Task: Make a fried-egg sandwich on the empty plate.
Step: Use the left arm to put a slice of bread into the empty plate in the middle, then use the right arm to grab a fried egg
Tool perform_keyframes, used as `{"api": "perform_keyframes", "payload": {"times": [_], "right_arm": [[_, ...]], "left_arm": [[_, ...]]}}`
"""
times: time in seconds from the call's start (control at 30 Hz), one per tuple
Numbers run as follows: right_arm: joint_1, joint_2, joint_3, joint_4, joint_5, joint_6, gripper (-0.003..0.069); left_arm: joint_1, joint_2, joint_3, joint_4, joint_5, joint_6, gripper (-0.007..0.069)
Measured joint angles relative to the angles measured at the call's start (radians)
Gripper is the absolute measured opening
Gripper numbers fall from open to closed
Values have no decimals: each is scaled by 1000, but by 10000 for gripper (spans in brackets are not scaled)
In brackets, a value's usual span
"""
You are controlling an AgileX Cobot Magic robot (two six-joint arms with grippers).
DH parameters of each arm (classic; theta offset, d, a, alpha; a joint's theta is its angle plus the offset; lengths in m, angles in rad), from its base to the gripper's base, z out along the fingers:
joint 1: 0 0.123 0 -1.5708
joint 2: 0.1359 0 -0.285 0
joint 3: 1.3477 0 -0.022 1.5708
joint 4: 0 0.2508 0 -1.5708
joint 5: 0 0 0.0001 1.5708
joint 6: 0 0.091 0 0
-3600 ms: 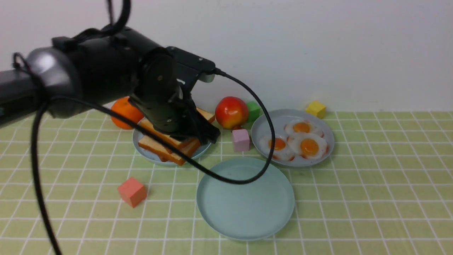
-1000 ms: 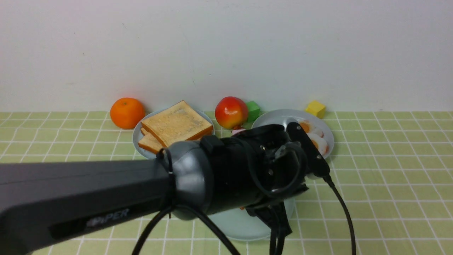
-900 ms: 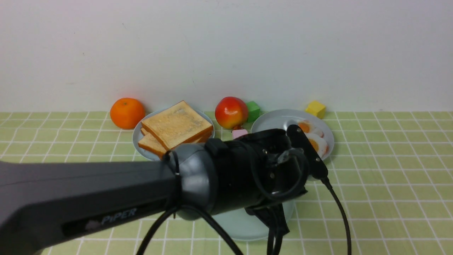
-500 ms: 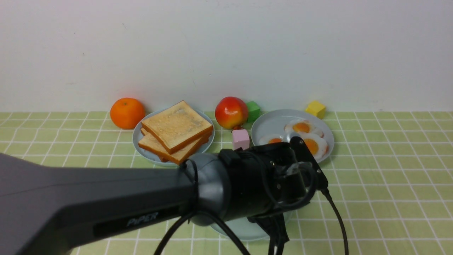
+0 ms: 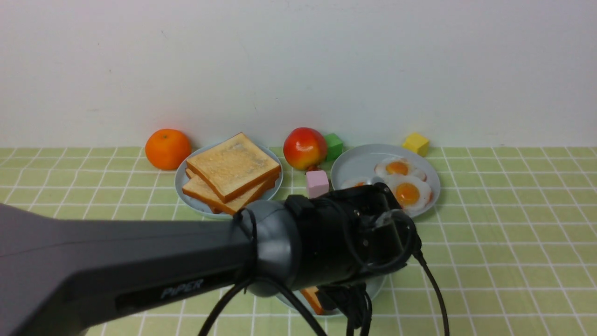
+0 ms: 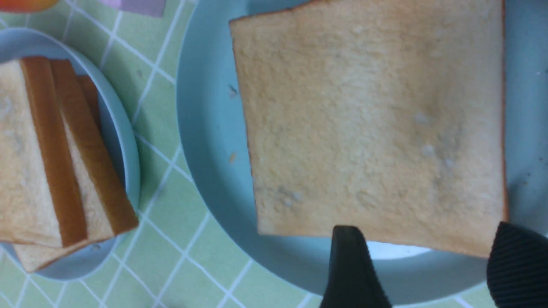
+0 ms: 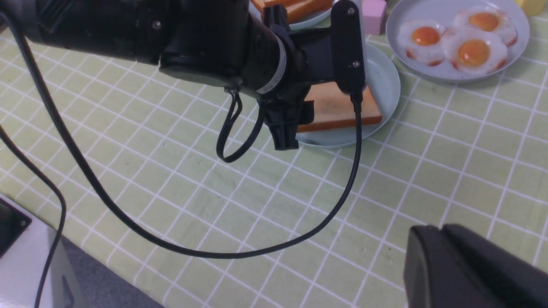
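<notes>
**A:** So, where does the sandwich stand?

**B:** The first layer looks done. One square golden-brown toast slice with a darker crust (image 6: 372,124) lies flat on the round light teal plastic plate (image 6: 214,162), at the near middle of the table. The left gripper (image 6: 428,244) hovers at the slice's edge with its black fingers (image 6: 349,265) apart, and neither pinches the bread.

**A:** And the other arm?

**B:** The right gripper (image 7: 432,244) sits over the green checked tablecloth (image 7: 299,205), well apart from the food. Its fingers are together and hold nothing.

**A:** Next move?

**B:** An egg, I'd judge. The left arm needs to lift clear, then one egg has to come off the smaller grey-blue plate (image 5: 359,163) behind and to the right of the teal one. The eggs lie touching, so one must be taken without dragging its neighbour.

**A:** Count it up.

**B:** Three plates and three glossy white fried eggs with orange yolks (image 7: 460,42). One slice is on the teal plate. The loose stack of toast (image 5: 231,170) on the other grey-blue plate (image 6: 126,145) shows two slices for sure, perhaps a third beneath. There is also one orange (image 5: 167,148), one red-and-yellow apple (image 5: 304,148) and four small cubes: pink (image 5: 317,183), green (image 5: 334,144), yellow and salmon-red.
</notes>
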Motion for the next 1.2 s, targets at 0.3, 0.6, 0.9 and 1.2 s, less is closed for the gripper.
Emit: {"api": "perform_keyframes", "payload": {"times": [0.3, 0.6, 0.9, 1.2], "right_arm": [[0, 14, 0, 2, 0, 6, 64], [0, 240, 0, -1, -107, 0, 70], [1, 593, -15, 0, -311, -27, 70], [29, 975, -214, -48, -393, -27, 80]], "left_arm": [[0, -221, 0, -328, 63, 0, 393], [0, -752, 54, -499, 32, 14, 48], [0, -1399, 543, -520, -188, 8, -13], [0, -1687, 841, -497, -375, -101, -13]]}}
